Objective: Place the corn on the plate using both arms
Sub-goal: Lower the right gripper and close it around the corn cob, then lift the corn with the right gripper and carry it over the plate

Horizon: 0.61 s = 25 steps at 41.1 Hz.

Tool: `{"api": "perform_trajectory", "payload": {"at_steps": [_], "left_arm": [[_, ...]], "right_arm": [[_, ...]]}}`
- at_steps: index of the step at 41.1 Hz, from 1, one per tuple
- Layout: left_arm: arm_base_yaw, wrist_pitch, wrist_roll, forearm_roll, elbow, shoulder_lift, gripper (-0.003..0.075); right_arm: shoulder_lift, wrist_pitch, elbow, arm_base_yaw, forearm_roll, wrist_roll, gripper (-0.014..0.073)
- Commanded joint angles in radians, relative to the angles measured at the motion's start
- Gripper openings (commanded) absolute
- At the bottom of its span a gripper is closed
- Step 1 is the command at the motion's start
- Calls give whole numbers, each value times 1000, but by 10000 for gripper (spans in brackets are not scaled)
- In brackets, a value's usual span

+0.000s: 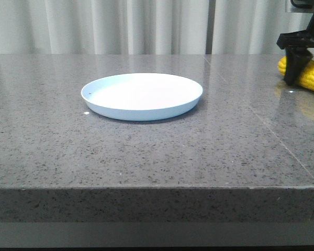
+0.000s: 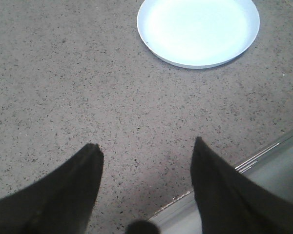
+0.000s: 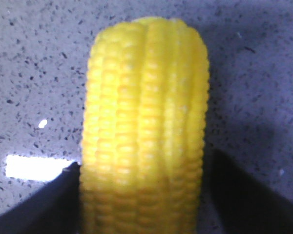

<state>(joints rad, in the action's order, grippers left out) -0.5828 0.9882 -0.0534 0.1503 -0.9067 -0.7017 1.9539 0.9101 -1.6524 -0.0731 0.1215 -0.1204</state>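
The corn (image 1: pixel 312 76) lies on the table at the far right, level with the plate. In the right wrist view its yellow kernel rows (image 3: pixel 144 107) fill the space between my fingers. My right gripper (image 1: pixel 294 73) straddles it from above. One finger touches the corn and a thin strip of table shows beside the other, so it stands open around it (image 3: pixel 144 165). The pale blue plate (image 1: pixel 141 97) sits mid-table with nothing on it, also visible in the left wrist view (image 2: pixel 198 31). My left gripper (image 2: pixel 146 144) hangs open over bare table, well short of the plate, and is not in the front view.
The speckled grey stone table (image 1: pixel 146 157) has a seam running along its right part (image 1: pixel 282 141). Its front edge with a metal strip (image 2: pixel 263 153) lies close under my left gripper. White curtains (image 1: pixel 120 26) hang behind.
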Motion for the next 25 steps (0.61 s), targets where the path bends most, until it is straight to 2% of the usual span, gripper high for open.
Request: {"api": "perform_trajectory", "payload": {"at_steps": [1,3,13,25], "left_arm": [[-8,-65,-10,8,-25,1,400],[-8,-65,-10,8,-25,1,400],[-8,-65,-10,8,-25,1,400],[-8,-65,-10,8,-25,1,400]], "right_arm": [[-56,-7,-36,-3,4,-12,297],[-59,1,-36,-3,4,-13,269],[-136,37,-37,43,17,-13,271],[-200,193,-96,289,26,-5,271]]}}
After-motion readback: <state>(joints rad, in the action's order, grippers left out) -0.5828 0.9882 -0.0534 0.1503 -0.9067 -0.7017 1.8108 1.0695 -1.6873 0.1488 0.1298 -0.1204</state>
